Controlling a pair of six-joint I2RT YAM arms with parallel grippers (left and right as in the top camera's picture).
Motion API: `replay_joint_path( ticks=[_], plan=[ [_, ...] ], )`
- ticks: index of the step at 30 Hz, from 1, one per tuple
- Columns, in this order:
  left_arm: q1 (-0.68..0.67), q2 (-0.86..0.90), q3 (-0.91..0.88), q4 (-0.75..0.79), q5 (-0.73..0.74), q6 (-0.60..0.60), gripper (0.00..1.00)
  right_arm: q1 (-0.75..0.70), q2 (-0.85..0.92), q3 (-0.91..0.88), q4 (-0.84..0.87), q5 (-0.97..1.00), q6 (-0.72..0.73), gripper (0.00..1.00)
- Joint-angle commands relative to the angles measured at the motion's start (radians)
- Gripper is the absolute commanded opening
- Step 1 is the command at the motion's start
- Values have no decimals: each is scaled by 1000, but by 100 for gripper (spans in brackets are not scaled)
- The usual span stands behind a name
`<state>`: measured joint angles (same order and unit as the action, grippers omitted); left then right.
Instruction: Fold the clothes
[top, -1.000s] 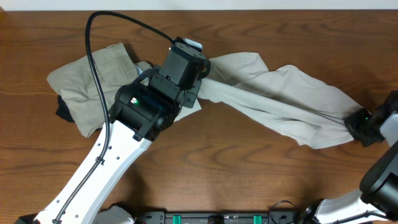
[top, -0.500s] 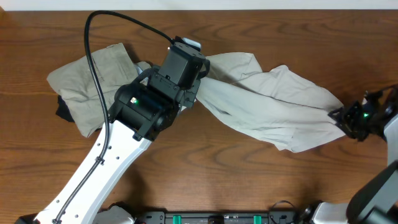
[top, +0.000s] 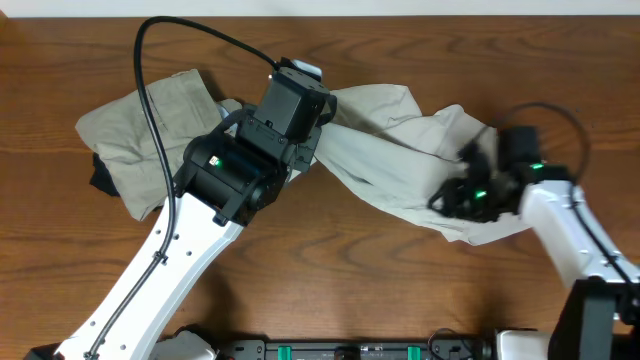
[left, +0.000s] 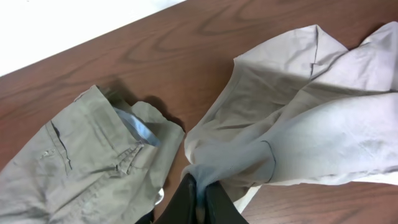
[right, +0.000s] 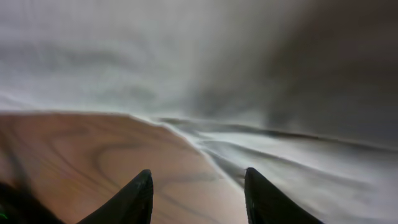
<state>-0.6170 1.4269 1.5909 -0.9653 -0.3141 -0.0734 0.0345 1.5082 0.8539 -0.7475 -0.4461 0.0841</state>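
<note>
Left gripper (left: 199, 188) pinches pale garment (left: 311, 124); right gripper (right: 198, 185) is partly open.

No lettering, label, brand, number or sign is legible in any view.

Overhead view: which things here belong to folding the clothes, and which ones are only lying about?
Belong to the job: pale cream garment, pinched by the left gripper; khaki-tan garment; open right gripper.
Just there: wooden table; black cable; dark item under the khaki-tan garment, unclear what.
</note>
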Motion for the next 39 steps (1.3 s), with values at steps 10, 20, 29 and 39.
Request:
replay_joint_path(
  ticks=[10, 20, 29, 39],
  plan=[
    [5, -9, 18, 2, -20, 14, 6, 119, 2, -176, 274, 209, 35, 39],
    [5, -9, 18, 2, -20, 20, 6, 119, -41, -159, 249, 88, 7, 42],
    [5, -9, 18, 2, -20, 29, 6, 62, -184, -115, 71, 61, 86, 42],
    [5, -9, 18, 2, -20, 36, 6, -69, -181, -117, -78, 166, 147, 41]
  ],
)
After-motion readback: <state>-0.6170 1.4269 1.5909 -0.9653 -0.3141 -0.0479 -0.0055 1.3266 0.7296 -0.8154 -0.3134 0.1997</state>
